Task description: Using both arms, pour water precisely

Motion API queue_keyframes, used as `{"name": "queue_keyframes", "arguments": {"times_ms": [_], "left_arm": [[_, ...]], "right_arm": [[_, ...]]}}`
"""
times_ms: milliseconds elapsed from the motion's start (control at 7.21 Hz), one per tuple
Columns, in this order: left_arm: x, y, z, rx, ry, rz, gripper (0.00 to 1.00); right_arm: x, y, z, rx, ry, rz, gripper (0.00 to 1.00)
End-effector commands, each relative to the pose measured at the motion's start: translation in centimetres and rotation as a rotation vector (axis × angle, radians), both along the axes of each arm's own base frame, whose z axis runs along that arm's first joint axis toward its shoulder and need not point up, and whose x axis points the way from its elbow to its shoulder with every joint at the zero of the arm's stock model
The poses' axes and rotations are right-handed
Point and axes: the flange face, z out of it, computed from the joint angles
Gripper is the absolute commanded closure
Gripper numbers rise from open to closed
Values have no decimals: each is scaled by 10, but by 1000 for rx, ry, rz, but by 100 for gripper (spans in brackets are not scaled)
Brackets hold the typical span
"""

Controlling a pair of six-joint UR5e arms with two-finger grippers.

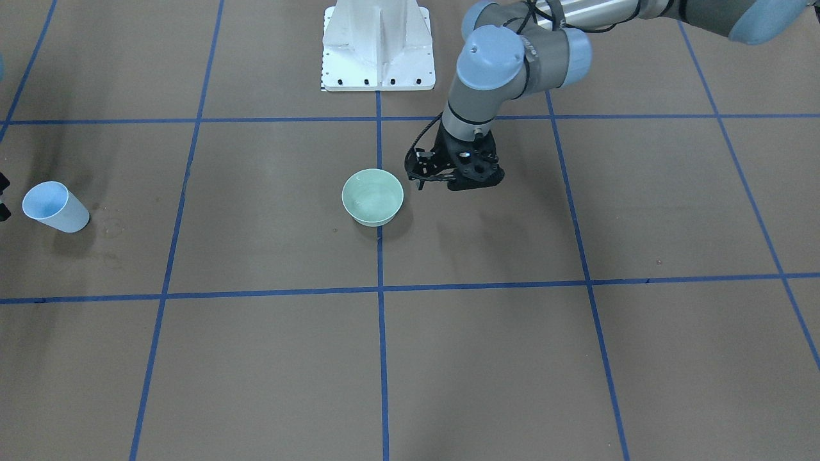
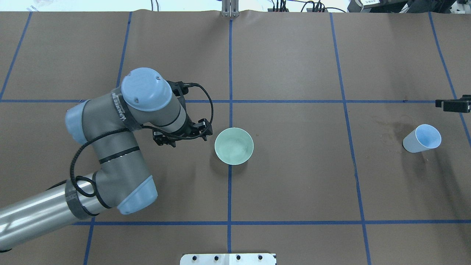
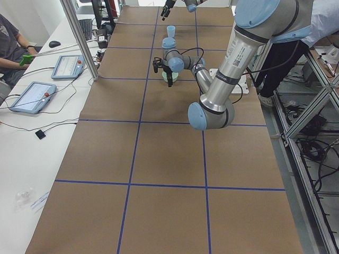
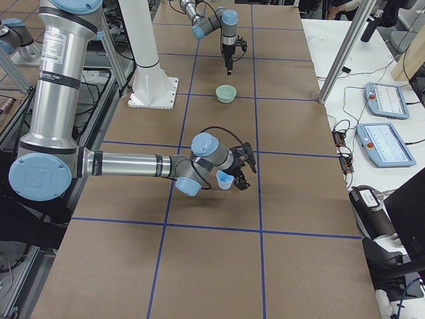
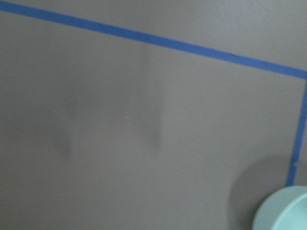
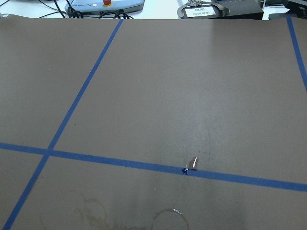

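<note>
A pale green bowl stands at the table's middle, with faint glints inside that may be water; I cannot tell for sure. My left gripper hangs pointing down just beside the bowl, apart from it. Its fingers cast two separate shadows in the left wrist view, where the bowl's rim shows at the corner. A light blue cup stands far to my right. My right gripper hovers next to the cup, its two fingertips apart and holding nothing.
The white pedestal stands at the robot's edge. Blue tape lines grid the brown paper. Ring stains mark the paper by the cup. A person and tablets are at side tables.
</note>
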Motion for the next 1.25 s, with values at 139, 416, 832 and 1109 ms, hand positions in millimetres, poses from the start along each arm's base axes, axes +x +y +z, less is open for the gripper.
{"name": "queue_keyframes", "arguments": {"times_ms": [139,416,832,1109], "left_arm": [[42,11,-11,-16,-15,27,1],[58,7,-3,-5,2,28,2],[64,4,-4,-18,1,18,87],[64,5,-7,-12,8,22,100]], "right_arm": [[49,-37,-15,-84,-9,-154,1],[50,-36,-13,-82,-7,-152,1],[50,-35,-14,-79,-10,-153,1],[50,-34,-19,-76,-17,-149,1]]}}
